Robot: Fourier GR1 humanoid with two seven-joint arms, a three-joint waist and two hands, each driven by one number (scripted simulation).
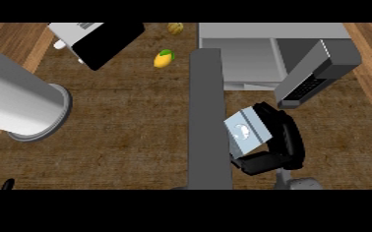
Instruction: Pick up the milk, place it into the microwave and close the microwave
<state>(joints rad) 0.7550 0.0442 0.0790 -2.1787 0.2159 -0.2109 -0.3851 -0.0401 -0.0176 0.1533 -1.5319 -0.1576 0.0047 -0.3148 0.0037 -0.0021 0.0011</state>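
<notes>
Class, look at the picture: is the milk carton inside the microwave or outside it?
Outside. The right hand curls round the milk carton above the counter, short of the microwave, whose door stands open.

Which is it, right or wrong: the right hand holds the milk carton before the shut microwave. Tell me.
Wrong: the head view shows the microwave open, its door swung outward. The right hand does hold the milk carton before it.

no readable text; milk carton [245,130] mark illegible
</notes>
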